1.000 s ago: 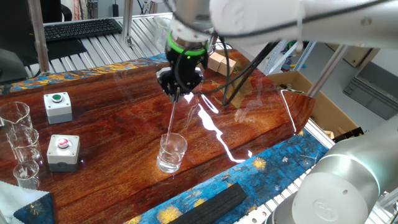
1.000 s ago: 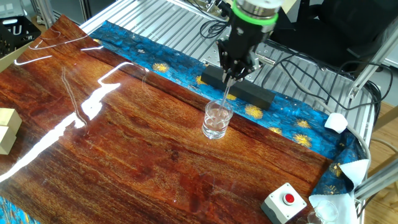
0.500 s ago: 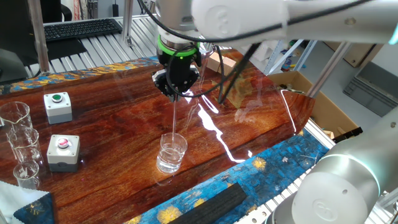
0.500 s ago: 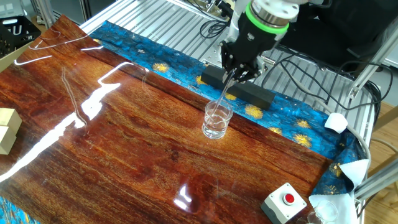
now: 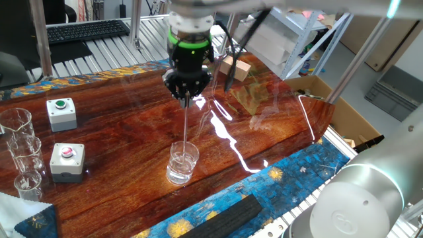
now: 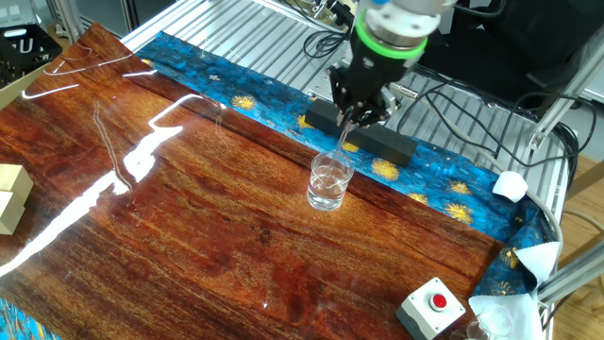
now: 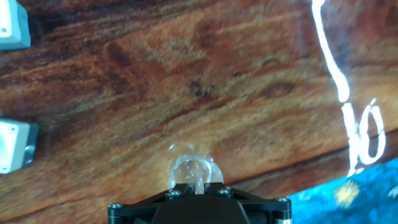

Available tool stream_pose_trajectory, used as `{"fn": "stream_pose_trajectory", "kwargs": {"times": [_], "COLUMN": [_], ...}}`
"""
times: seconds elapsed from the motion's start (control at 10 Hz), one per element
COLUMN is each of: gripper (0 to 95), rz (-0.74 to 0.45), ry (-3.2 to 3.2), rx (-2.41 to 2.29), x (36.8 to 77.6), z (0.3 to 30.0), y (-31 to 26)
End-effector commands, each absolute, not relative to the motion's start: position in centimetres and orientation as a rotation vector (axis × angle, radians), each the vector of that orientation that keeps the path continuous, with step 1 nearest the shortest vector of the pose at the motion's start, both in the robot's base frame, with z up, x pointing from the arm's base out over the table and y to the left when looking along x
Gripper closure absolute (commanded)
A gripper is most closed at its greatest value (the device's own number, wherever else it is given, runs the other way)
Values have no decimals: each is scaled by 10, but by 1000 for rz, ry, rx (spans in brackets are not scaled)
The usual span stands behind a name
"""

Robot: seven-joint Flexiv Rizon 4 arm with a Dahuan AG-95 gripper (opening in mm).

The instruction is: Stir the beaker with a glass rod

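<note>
hanging almost plumb from the gripper [image 5: 188, 96], which is closed on its top end, the glass rod [image 5: 184, 127] runs its long axis down into the beaker [image 5: 182, 162] directly below. the beaker stands near the worktop [image 5: 119, 152] edge with the blue patterned strip, so stirring means circling above its mouth.

Table [image 5: 132, 119]: glossy reddish-brown wood grain. Cloth [image 6: 236, 80]: blue with yellow sunburst motifs. Beaker [image 5: 182, 161] and rod [image 5: 185, 125]: clear glass. Gripper [image 5: 188, 99]: black, green ring above. Button boxes: grey, one green-topped [image 5: 61, 113], one red-topped [image 5: 67, 160]. Block [image 5: 221, 215]: black.
</note>
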State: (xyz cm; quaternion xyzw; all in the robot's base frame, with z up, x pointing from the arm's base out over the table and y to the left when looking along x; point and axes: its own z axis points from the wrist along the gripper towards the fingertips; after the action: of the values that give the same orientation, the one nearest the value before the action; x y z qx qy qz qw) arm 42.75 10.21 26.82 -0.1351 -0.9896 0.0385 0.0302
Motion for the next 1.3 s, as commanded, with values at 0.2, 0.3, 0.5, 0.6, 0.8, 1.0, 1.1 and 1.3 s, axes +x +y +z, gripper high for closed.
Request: {"fn": "stream_pose_trajectory", "kwargs": {"times": [0.2, 0.3, 0.5, 0.6, 0.8, 1.0, 1.1, 1.3], "gripper": [950, 950, 950, 950, 950, 950, 950, 950], "rz": [1, 3, 19, 32, 37, 37, 33, 34], "ry": [-3077, -3079, -3088, -3092, -3095, -3096, -3102, -3109], "rx": [-488, -486, -472, -464, -460, -460, -455, -441], "x": [426, 426, 426, 426, 426, 426, 425, 425], "z": [268, 268, 267, 267, 267, 267, 267, 267], "y": [102, 102, 102, 102, 102, 102, 102, 103]}}
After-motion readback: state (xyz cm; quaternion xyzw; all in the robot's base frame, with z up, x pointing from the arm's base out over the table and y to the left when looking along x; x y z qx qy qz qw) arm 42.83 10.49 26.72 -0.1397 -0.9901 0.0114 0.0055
